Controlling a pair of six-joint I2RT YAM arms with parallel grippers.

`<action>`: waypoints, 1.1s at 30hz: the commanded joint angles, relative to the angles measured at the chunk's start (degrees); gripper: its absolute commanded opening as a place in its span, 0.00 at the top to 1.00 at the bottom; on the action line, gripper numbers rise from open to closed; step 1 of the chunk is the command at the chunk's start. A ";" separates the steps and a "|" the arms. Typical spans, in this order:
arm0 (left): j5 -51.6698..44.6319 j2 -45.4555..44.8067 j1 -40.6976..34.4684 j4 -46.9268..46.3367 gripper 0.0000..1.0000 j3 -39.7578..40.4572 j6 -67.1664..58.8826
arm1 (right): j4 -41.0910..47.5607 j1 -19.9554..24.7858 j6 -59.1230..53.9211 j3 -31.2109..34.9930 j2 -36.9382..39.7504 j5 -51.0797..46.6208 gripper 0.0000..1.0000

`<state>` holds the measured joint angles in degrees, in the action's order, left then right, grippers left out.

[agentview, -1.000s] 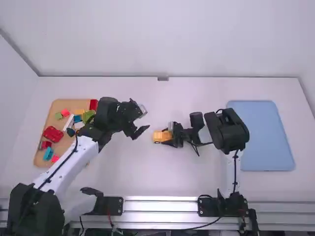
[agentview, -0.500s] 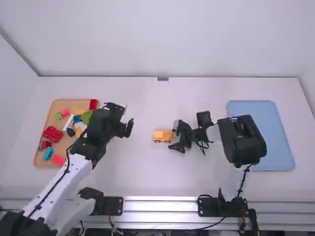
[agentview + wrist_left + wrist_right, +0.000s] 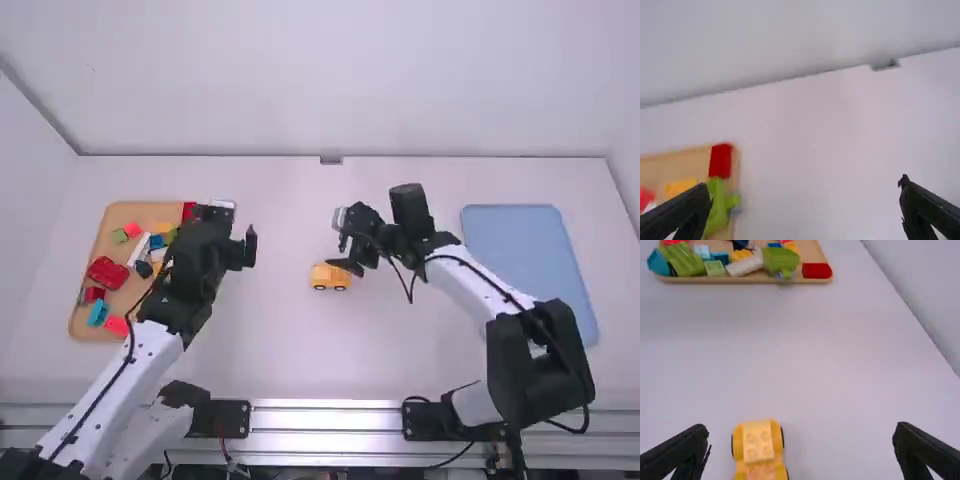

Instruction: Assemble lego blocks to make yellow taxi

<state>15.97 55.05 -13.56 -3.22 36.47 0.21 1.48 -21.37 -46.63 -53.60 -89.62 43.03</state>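
While the left claw gapes, the right claw, its arm bent, hangs wide near a yellow plastic toy taxi.

The left arm slanted forward, the left claw spread wide; the right arm angled inward, the right claw also wide.

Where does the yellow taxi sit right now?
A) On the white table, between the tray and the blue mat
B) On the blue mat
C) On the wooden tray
A: the yellow taxi stands on its wheels on the white table.
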 commanded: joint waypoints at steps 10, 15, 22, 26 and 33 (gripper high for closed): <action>-1.29 -7.37 17.44 -11.54 0.01 1.29 13.09 | 0.52 -10.82 13.03 -15.91 -7.32 -2.95 0.02; -6.67 -10.27 28.92 -13.68 0.01 1.40 15.32 | 0.11 -13.55 15.63 -23.41 -12.55 3.28 0.02; -13.75 -12.72 40.35 -16.57 0.01 1.40 18.51 | -3.87 -15.89 21.33 -31.39 -19.69 7.34 0.02; -13.60 -11.74 44.00 -17.31 0.01 1.40 23.23 | -4.28 -16.63 21.16 -33.44 -21.94 10.88 0.02; -13.66 -8.00 44.65 -13.20 0.01 1.40 23.56 | -3.58 -16.57 21.16 -33.81 -22.40 10.95 0.02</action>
<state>2.94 46.33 30.87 -16.80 36.49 22.98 -2.20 -38.02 -25.91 -85.34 -111.63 52.64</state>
